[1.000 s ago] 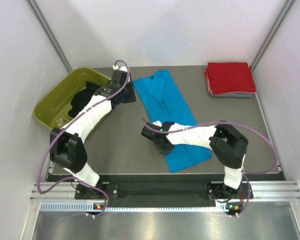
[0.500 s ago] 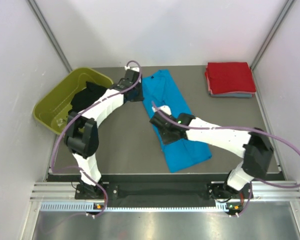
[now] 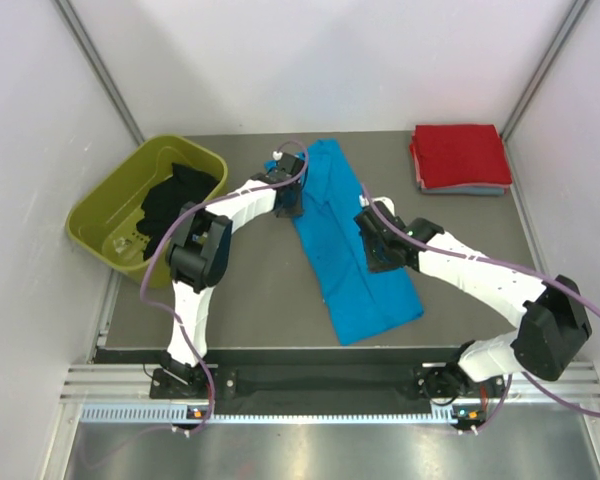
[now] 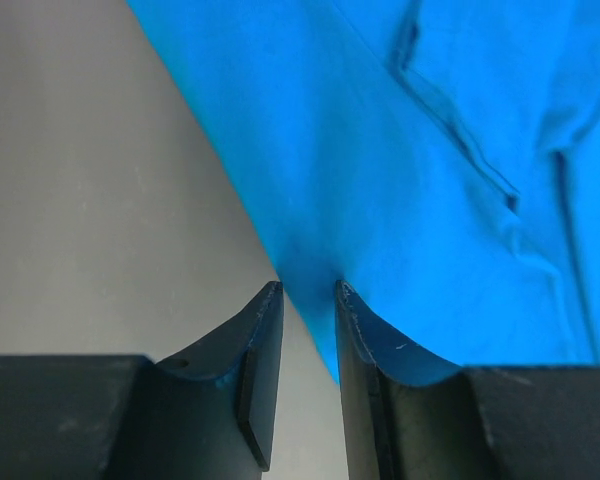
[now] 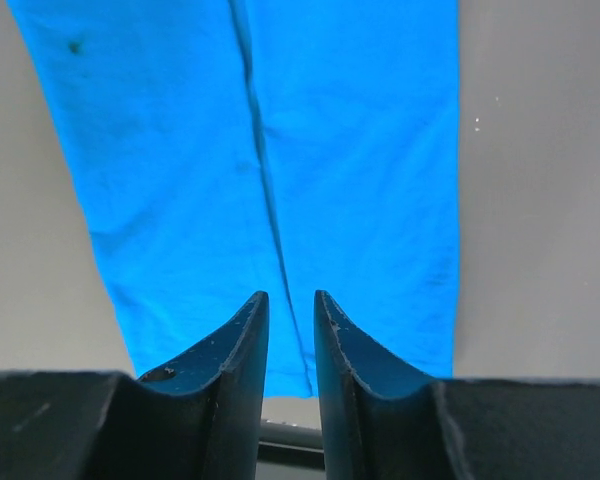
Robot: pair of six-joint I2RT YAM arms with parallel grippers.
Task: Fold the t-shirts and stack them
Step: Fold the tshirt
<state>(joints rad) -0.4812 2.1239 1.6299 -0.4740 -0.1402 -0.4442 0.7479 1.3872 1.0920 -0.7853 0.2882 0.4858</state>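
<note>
The turquoise t-shirt lies on the table as a long narrow strip running from the back centre toward the front right. My left gripper is low at the strip's far left edge. In the left wrist view its jaws stand a narrow gap apart, with the shirt's edge and bare table showing between them. My right gripper hovers over the strip's middle. In the right wrist view its jaws are slightly apart above the shirt, holding nothing. A folded red t-shirt lies on a folded grey-blue one at the back right.
An olive-green tub at the back left holds a black t-shirt. White walls with metal posts close in the table's left, back and right. The front metal rail carries the arm bases.
Both arms swung right: the left gripper from beside the tub to the shirt's left edge, the right gripper from the strip's near left edge to its middle. The shirt lies as wide as before.
</note>
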